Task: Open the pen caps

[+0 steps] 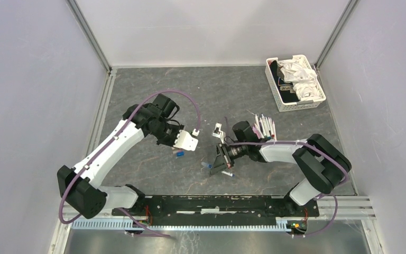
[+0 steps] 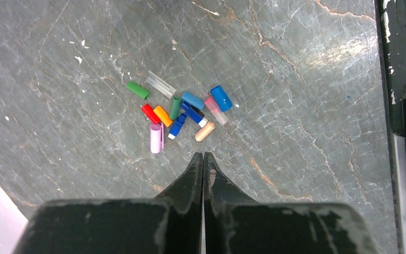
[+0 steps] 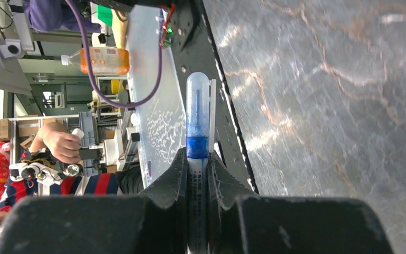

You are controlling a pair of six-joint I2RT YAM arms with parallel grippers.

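Between the fingers of the right gripper (image 3: 197, 157), a pen (image 3: 196, 182) was held tight, its blue cap (image 3: 196, 114) not yet pulled off. The left gripper (image 2: 203, 161) was squeezed closed on nothing above pen caps (image 2: 182, 114) already laid loose on the table (image 2: 306, 79).

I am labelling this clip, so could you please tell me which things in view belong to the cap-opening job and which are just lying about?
Job: heap of loose pen caps; blue-capped pen, clamped in the right gripper; bundle of white pens; left gripper, shut and empty, above the caps.
Lying about: white basket in the far right corner, holding crumpled white material.
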